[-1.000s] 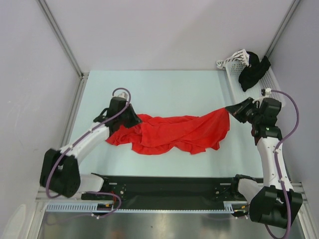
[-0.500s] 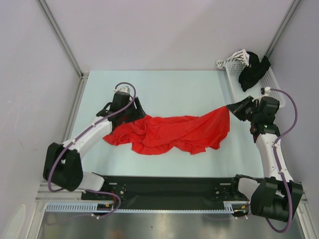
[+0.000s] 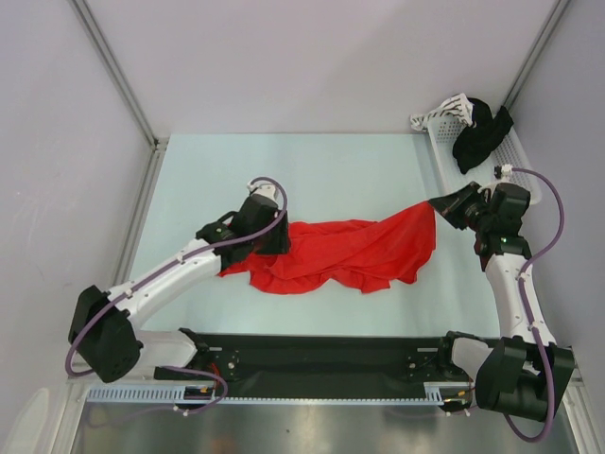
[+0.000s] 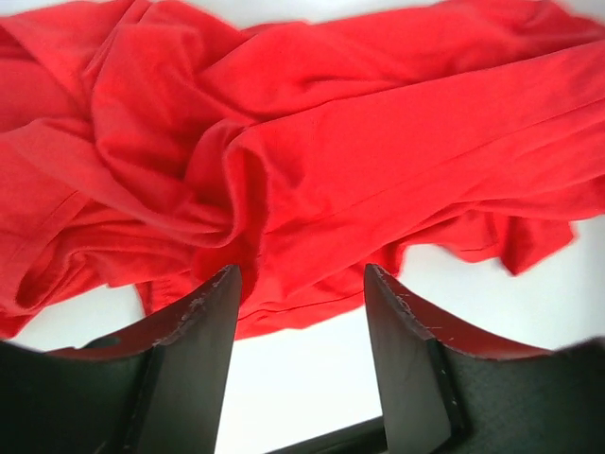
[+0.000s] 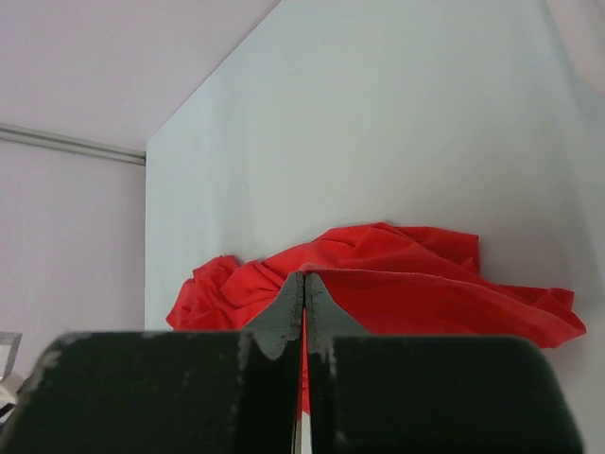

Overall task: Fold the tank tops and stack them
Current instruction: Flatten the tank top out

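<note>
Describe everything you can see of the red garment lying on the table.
The red tank top is thin, soft, plain bright fabric, crumpled into folds and spread side to side across the pale table. Its right corner is lifted and pinched in the shut right claw. The open left claw is poised over its bunched left end; contact there cannot be told.
</note>
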Controlling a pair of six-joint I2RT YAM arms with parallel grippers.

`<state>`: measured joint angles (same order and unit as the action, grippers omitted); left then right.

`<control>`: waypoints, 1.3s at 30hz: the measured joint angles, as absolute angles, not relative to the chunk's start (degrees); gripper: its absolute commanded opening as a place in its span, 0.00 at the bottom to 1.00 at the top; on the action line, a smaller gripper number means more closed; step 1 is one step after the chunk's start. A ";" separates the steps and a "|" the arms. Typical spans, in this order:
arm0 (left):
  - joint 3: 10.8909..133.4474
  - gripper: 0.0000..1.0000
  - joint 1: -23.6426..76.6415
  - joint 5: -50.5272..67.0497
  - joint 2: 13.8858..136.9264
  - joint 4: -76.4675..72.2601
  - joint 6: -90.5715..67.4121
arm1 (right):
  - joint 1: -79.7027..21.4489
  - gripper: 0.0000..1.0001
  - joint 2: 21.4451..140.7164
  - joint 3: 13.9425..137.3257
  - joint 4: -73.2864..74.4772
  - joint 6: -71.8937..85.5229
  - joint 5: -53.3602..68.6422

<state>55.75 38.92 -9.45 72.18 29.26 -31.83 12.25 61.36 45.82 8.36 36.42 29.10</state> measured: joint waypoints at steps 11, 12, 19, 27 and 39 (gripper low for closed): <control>59.81 0.43 39.16 -12.47 82.98 33.34 -28.77 | 12.25 0.00 61.23 45.82 8.27 36.45 29.36; 59.83 0.40 39.16 -12.45 83.50 33.43 -28.56 | 12.25 0.00 61.21 45.82 8.27 36.45 29.36; 59.83 0.35 39.16 -12.23 84.90 34.15 -28.08 | 12.25 0.00 61.21 45.82 8.27 36.45 29.36; 59.83 0.35 39.16 -11.60 86.08 34.09 -27.99 | 12.25 0.00 61.23 45.82 8.25 36.47 29.39; 59.83 0.00 39.22 -12.36 89.60 33.12 -28.42 | 12.25 0.00 61.21 45.87 8.40 36.45 29.41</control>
<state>59.83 39.22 -12.36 89.60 33.12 -28.42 12.25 61.21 45.87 8.40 36.45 29.41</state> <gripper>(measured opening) 0.011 0.009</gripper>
